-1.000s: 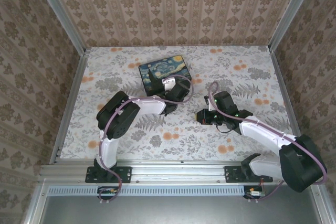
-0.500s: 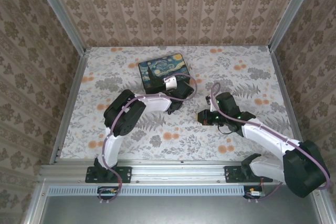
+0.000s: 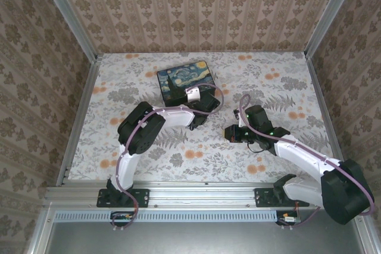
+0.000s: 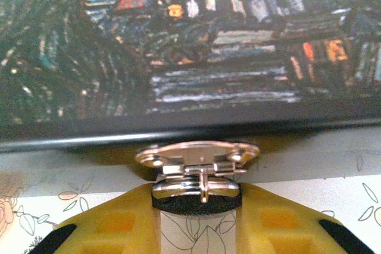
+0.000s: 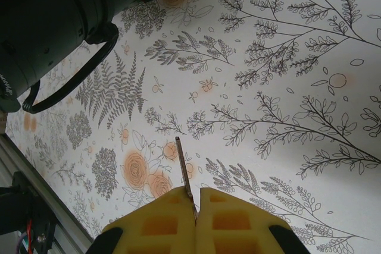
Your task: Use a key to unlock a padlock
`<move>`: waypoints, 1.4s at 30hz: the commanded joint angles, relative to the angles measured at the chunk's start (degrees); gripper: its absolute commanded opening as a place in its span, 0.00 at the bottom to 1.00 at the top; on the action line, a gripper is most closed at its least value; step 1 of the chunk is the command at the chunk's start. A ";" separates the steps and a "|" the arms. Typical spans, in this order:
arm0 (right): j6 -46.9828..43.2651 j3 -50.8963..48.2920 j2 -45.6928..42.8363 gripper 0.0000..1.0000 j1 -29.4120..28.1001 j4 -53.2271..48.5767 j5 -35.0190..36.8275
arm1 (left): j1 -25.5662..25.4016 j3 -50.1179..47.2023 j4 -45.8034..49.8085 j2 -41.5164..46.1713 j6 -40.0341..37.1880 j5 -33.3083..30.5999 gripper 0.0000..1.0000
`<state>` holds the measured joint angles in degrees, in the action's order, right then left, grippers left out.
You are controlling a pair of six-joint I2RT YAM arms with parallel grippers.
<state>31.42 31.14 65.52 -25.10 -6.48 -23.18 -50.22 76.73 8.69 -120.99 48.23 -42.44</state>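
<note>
A silver padlock (image 4: 196, 178) with a dark underside hangs from the clasp on the near side of a Starry Night box (image 3: 181, 75). My left gripper (image 4: 196, 206) is closed round it, with a yellow fingertip pressing each side of its body. In the top view that gripper (image 3: 189, 100) sits low at the box's near edge. My right gripper (image 5: 196, 206) is shut on the key (image 5: 183, 165), whose thin silver blade sticks out edge-on from between the pads. It hovers above the table near the middle (image 3: 231, 133), to the right of the left wrist.
Grey rails and patterned walls close the table on the left, back and right. In the right wrist view, the left arm's dark body and cable loop (image 5: 65, 81) lie at the upper left. Open flowered tabletop (image 3: 268, 81) lies right of the box.
The left gripper has shifted slightly at the box's near edge and its jaws have closed in on the padlock. The right arm has barely moved.
</note>
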 commanded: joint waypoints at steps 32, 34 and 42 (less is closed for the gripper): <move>-2.39 2.73 -3.11 0.00 0.41 -4.15 -1.25 | 3.14 12.41 44.23 18.99 -4.91 28.68 0.23; -2.89 3.61 -3.20 0.00 0.41 -5.34 -1.43 | 3.86 14.77 47.57 18.80 -6.29 32.21 0.22; -4.04 5.60 -4.49 0.00 0.42 -8.06 -2.22 | 4.25 22.29 58.50 17.55 -7.68 38.41 0.21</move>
<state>28.62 34.94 62.59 -24.99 -12.27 -24.14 -45.98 95.53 60.71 -104.73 42.19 -6.96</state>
